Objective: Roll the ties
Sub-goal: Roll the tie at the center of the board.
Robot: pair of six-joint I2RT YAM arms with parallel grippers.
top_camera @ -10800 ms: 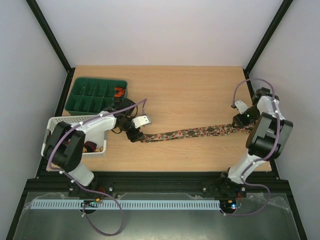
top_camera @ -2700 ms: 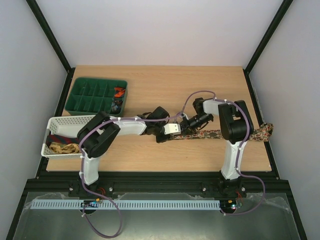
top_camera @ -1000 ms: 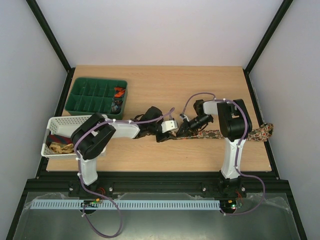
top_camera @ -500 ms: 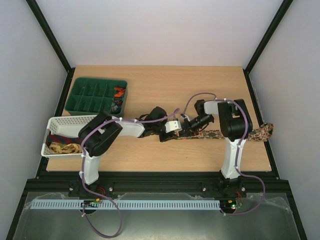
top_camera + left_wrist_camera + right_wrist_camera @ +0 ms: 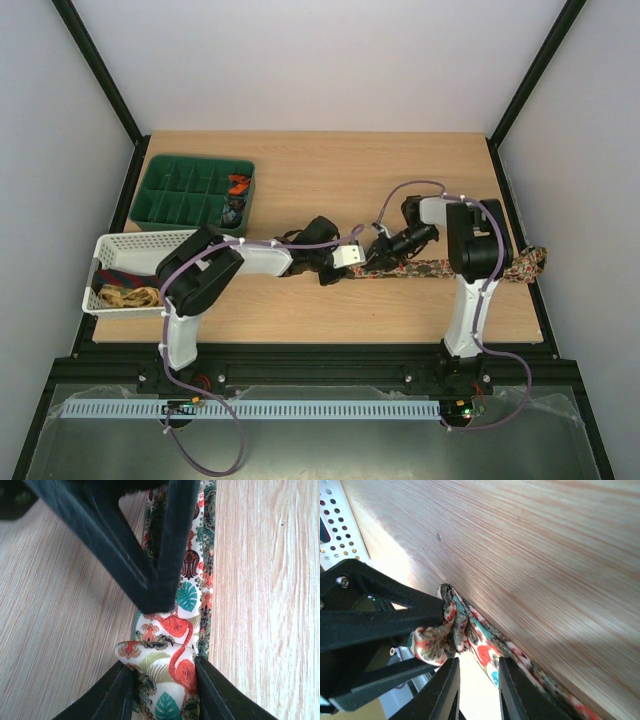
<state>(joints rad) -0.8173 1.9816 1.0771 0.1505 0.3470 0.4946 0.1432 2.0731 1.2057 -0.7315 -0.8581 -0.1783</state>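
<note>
A dark floral tie [image 5: 450, 267] lies flat across the table's right half, and its wide end reaches the right edge. Its left end is folded into a small loop [image 5: 175, 670]. My left gripper [image 5: 348, 262] [image 5: 162, 692] is shut on that loop, a finger pressing each side. My right gripper [image 5: 383, 252] [image 5: 477, 690] hovers just right of the loop, jaws slightly open, with nothing between them. The bunched tie [image 5: 435, 642] sits beyond its fingertips, against the left gripper's black finger [image 5: 375, 615]. The right gripper's dark fingers [image 5: 150, 570] cross the top of the left wrist view.
A green divided tray [image 5: 195, 190] at the back left holds a small orange-red coil [image 5: 238, 183] and a dark one [image 5: 232, 210]. A white perforated basket [image 5: 130, 243] at the left edge holds gold-patterned [image 5: 125, 295] and maroon fabric. Purple cables arch over both arms.
My right gripper has opened and pulled back a little to the right, off the tie's folded end. The left gripper has closed slightly tighter on the loop.
</note>
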